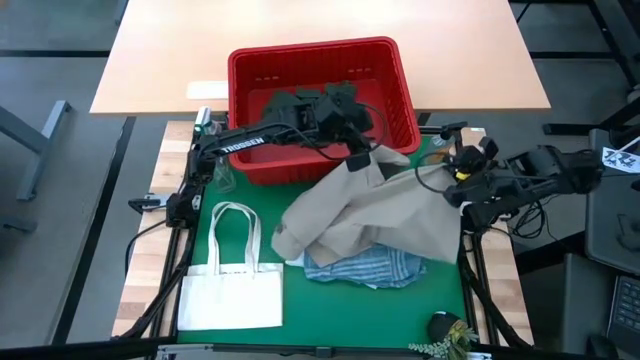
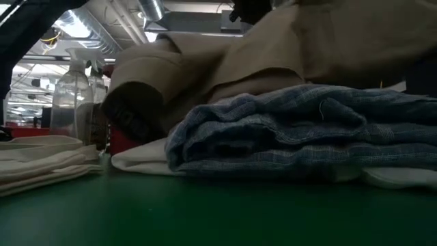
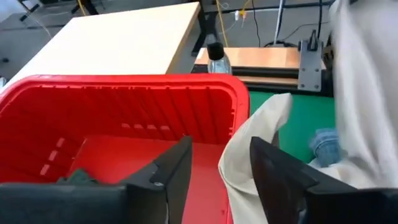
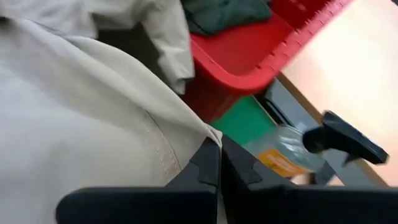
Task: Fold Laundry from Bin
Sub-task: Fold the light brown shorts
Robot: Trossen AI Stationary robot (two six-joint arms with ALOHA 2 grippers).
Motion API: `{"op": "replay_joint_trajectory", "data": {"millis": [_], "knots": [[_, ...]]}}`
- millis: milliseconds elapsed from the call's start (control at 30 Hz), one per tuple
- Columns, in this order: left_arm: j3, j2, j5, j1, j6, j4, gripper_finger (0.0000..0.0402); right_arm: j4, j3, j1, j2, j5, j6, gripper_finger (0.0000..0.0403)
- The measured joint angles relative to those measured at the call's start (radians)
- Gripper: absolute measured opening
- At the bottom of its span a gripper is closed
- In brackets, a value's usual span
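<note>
The red bin (image 1: 310, 60) stands at the table's far side with dark green cloth (image 4: 224, 12) on its floor. A beige garment (image 1: 380, 205) hangs in the air over the green mat, held up by my right gripper. One end (image 3: 249, 155) is up in the air by my left gripper, just outside the bin's near right rim, and the rest hangs over a blue-and-white striped garment (image 1: 365, 268). My left gripper (image 3: 217, 165) hangs open above that rim, with the beige end showing between its fingers. My right gripper (image 4: 219, 149) is shut at the beige garment's right edge (image 4: 208, 134). My right gripper's shut fingertips (image 4: 211, 155) come slanting down from the table's right side to the beige garment's edge. They hold the cloth.
A flat white tote bag (image 1: 232, 290) lies at the near left of the mat. One spray bottle (image 2: 72, 96) stands left of the bin and another (image 4: 292, 152) at its right. A small sprig (image 1: 450, 335) lies at the near right corner. White cloth (image 2: 136, 160) lies under the striped garment.
</note>
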State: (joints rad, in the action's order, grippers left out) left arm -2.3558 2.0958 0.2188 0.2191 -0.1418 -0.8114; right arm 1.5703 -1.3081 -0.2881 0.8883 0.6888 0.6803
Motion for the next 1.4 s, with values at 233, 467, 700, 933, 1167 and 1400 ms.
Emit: {"op": "replay_joint_trajectory", "data": {"millis": [233,467,700,933,1167,1400], "knots": [[-0.001,-0.035,-0.025,-0.068,0.118,-0.064,0.0173,0.002,0.099,0.081,-0.058,0.000,-0.035,0.0001],[-0.001,-0.027,-0.214,-0.205,0.320,-0.303,0.0162,0.002,0.150,0.093,-0.060,0.000,-0.035,0.0001],[0.073,0.018,-0.155,-0.351,0.523,-0.446,0.0150,0.001,0.151,0.093,-0.060,0.000,-0.035,0.0001],[0.230,0.022,-0.158,-0.443,0.687,-0.442,0.0132,0.001,0.151,0.093,-0.061,0.000,-0.036,0.0001],[0.301,0.013,-0.158,-0.525,0.724,-0.489,0.0102,0.001,0.151,0.093,-0.061,-0.047,-0.036,0.0001],[0.453,0.014,-0.158,-0.610,0.896,-0.428,0.0080,0.002,0.151,0.093,-0.061,-0.105,-0.036,0.0001]]}}
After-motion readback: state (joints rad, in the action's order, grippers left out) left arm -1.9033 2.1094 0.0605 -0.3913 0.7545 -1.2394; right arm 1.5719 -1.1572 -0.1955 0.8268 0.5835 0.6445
